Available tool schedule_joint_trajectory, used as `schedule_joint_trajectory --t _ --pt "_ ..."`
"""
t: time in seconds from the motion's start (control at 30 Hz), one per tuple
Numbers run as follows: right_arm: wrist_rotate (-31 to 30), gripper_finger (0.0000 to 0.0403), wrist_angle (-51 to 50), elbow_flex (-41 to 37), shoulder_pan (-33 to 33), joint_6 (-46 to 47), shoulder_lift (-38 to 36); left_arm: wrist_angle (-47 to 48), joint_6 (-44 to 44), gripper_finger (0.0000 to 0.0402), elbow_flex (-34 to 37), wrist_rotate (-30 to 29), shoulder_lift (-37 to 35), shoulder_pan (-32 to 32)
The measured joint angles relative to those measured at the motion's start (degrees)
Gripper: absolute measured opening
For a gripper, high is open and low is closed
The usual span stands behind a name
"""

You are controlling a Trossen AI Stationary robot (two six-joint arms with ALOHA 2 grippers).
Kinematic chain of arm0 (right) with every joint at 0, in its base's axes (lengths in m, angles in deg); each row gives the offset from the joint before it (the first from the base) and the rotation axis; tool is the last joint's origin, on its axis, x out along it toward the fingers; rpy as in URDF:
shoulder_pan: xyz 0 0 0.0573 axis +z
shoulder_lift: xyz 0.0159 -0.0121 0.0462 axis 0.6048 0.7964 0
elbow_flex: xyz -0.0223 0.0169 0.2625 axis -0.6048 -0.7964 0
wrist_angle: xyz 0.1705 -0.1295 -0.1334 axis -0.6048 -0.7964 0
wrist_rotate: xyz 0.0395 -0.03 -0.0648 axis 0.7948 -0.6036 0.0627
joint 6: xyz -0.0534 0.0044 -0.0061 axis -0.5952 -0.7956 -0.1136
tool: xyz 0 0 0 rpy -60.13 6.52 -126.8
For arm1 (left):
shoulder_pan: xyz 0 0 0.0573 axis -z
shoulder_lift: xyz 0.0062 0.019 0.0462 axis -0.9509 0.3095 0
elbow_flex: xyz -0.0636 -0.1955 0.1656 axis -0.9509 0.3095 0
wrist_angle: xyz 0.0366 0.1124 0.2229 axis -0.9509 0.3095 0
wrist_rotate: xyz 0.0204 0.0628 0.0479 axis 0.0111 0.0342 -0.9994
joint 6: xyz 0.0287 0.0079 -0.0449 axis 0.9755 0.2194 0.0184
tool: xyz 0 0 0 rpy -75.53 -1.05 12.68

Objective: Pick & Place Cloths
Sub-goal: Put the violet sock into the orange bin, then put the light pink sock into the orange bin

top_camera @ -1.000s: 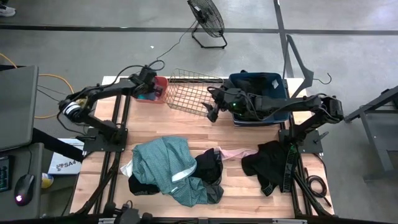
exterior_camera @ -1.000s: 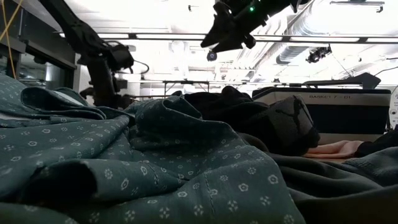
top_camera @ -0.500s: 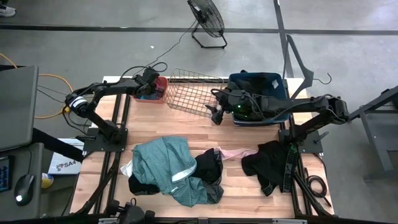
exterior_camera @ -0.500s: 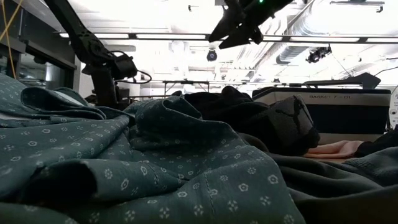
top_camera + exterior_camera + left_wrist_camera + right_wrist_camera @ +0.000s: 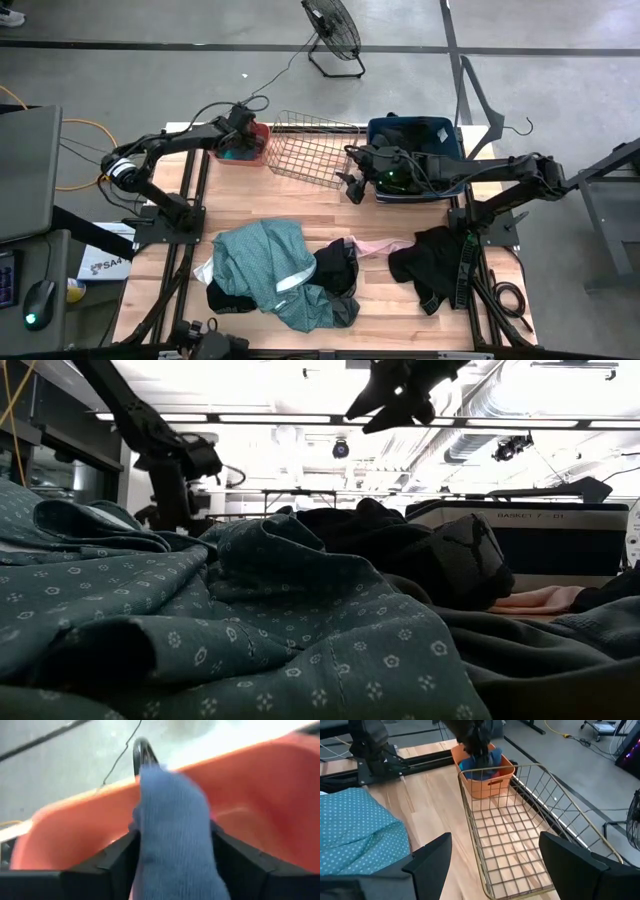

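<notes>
From the high view, the left gripper (image 5: 240, 140) sat over the coral tub (image 5: 256, 155) at the upper left of the table, while the right gripper (image 5: 352, 180) hung above centre beside the wire basket (image 5: 305, 150), just in front of the dark blue bin (image 5: 415, 160). Most of the cloths lay along the lower half of the frame: the large teal garment (image 5: 262, 262) at lower centre-left, a black piece (image 5: 335, 268) against it, a pink piece (image 5: 378, 245) to its right, and another black garment (image 5: 432, 262) at lower right. In the low view the teal garment (image 5: 200, 620) filled the foreground, a black heap (image 5: 400, 555) rose behind it at centre, and the right gripper (image 5: 395, 400) showed at the top edge with its fingers spread. The left wrist view showed a small blue cloth (image 5: 172, 835) loose between the left arm's two parted fingers, hanging inside the coral tub (image 5: 260, 795). The right wrist view looked past wide-spread, empty fingers at the wire basket (image 5: 520, 845), the tub (image 5: 482, 777) with blue fabric in it at upper centre, and the teal garment (image 5: 355, 827) at the left edge. The step in hand looked like the placing of the small blue piece in the tub; the left fingers had parted to let it drop, and the next move would call for the right arm to reach down toward the pile at the table's near side.
</notes>
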Motion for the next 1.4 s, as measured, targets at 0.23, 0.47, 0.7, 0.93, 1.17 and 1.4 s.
schedule_joint_trajectory --t 0.23,0.47,0.7,0.93,1.17,1.4 --pt "0.2 0.0291 -1.4 0.0 0.3 0.7 0.0 6.2 0.7 0.0273 -4.1 0.4 -4.3 0.0" --pt "1.7 0.0291 -7.5 0.0 0.4 3.3 -0.1 9.0 1.7 0.0273 -4.8 1.8 -9.3 0.0" --pt "10.5 0.0291 -19.4 0.0 1.9 8.1 -0.2 9.7 3.8 0.0273 -4.6 11.7 -15.0 0.0" --pt "15.3 0.0291 -34.4 -0.3 8.3 13.4 -0.2 9.9 4.5 0.0273 -4.6 17.7 -18.2 0.0" --pt "18.6 0.0291 -32.9 -7.6 14.9 14.6 0.1 9.7 4.7 0.0273 -4.6 19.9 -18.5 0.0" --pt "20.1 0.0291 -23.5 -15.2 17.7 16.9 0.1 9.4 4.7 0.0273 -4.6 21.0 -18.5 0.0"
